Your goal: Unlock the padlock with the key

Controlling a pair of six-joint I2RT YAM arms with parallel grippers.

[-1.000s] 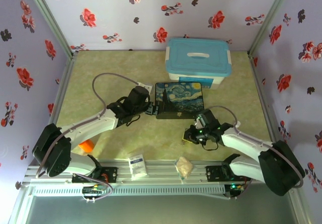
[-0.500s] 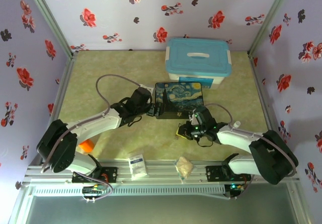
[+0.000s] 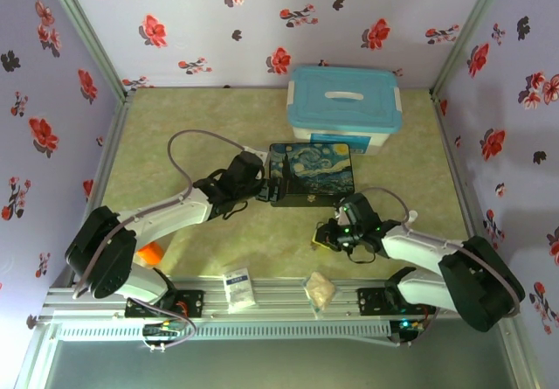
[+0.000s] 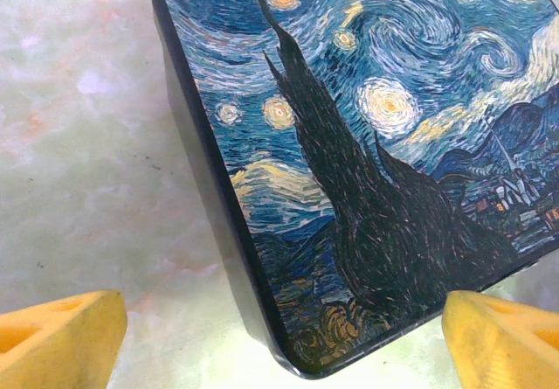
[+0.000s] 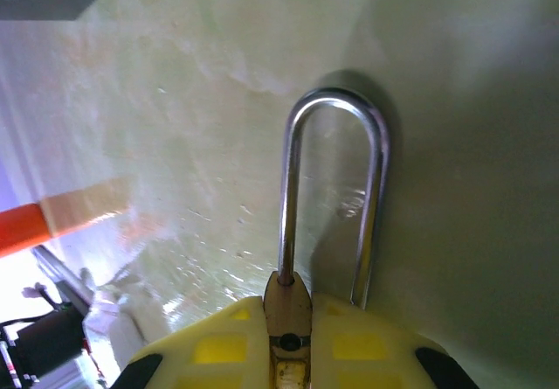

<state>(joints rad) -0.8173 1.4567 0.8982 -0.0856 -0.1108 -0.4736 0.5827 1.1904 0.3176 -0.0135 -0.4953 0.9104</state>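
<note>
Table (image 3: 175, 127): pale green marbled top, flowered walls on three sides.

Blue-lidded plastic tub (image 3: 344, 107) at the back, right of centre.

Painted box (image 3: 310, 172), dark with a swirling night-sky lid, lies flat just in front of the tub, mid-table.

Left arm (image 3: 166, 218) reaches from the near left corner toward the painted box's left side. Right arm (image 3: 419, 249) bends in low from the near right, wrist pointing left.

Left gripper (image 3: 262, 190) sits at the box's left edge. From the left wrist camera the left gripper (image 4: 279, 341) is spread wide, one yellow fingertip (image 4: 61, 336) off to each side of a rounded corner of the painted box (image 4: 367, 144). It grips nothing; contact with the box is not visible.

Right gripper (image 3: 325, 237) is low over the table, in front of the box and apart from it. In the right wrist view the right gripper (image 5: 288, 336) is closed tight on the padlock (image 5: 286, 232): the brass body is pinched between the yellow fingers and the silver shackle sticks straight out beyond them, close above the tabletop, with its shadow beside it. Cannot tell whether the shackle is latched. From above the padlock (image 3: 320, 242) is a small gold spot at the fingertips.

Small items near the front: orange piece (image 3: 150, 253) by the left arm's base, with a white packet (image 3: 238, 288) and a beige packet (image 3: 320, 290) on the front rail.
</note>
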